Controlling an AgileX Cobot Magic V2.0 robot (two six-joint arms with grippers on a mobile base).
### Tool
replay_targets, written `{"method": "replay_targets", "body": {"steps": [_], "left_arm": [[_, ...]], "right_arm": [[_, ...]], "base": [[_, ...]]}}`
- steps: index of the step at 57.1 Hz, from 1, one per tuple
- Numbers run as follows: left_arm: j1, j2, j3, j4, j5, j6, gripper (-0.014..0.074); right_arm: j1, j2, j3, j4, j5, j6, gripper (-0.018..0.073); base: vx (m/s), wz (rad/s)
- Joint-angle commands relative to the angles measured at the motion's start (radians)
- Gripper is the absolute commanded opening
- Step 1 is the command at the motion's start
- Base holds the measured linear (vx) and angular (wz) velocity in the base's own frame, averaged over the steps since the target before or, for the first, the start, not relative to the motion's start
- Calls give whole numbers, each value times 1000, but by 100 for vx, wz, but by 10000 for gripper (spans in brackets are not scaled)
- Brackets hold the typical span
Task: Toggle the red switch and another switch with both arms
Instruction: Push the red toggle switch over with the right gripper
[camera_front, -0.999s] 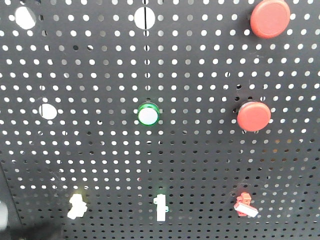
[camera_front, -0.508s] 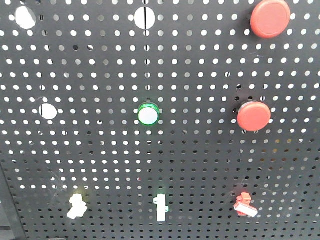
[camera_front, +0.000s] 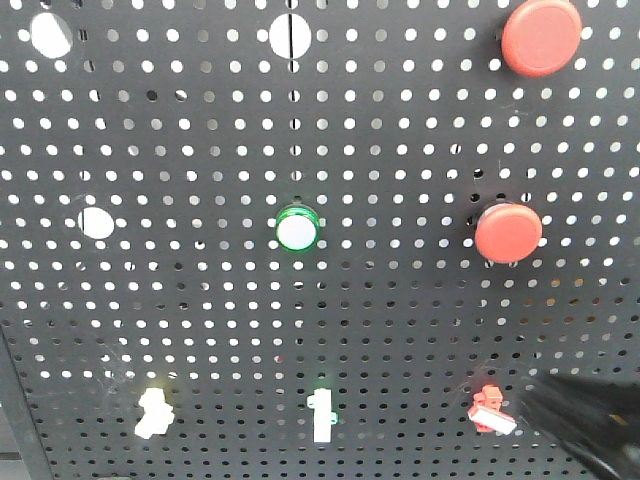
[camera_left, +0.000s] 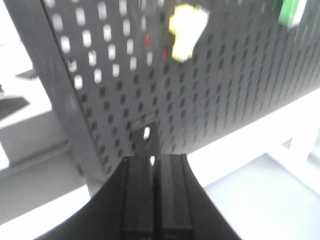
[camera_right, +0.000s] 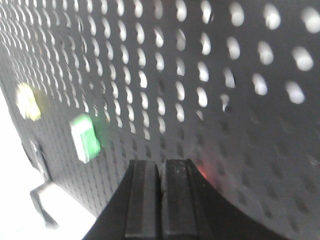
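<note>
Fingers of our right gripper (camera_right: 161, 167) are pressed together on nothing, and the red switch (camera_front: 492, 410) lies just beside their tips, low on the right of the pegboard (camera_front: 200, 300); we cannot tell whether they touch. From the front we see it as a tiny red base with a white lever slanting down to the right. Our left gripper (camera_left: 152, 162) is likewise clenched and empty, well apart from the pale yellow switch (camera_left: 187, 31), a tiny blocky toggle low on the board's left.
</note>
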Motion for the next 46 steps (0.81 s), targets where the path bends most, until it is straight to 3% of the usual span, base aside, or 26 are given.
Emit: {"method": "replay_targets", "body": {"steps": [1,22,34,46], "left_arm": [[2,3,-26,10,-63,-9,3],[2,3,-26,15,-58,-9,3],[2,3,-26,15,-60,-9,3],[2,3,-26,15,-64,-8,3]], "right_arm": [[-3,26,-34,73,40,-31,-6],[-3,72,-35,109,42,-46,-6],[-3,106,-35,198,55,-60,-6],[-3,140,-35,193,82,-60,-6]], "base": [[0,0],[0,0],[0,0],[0,0]]}}
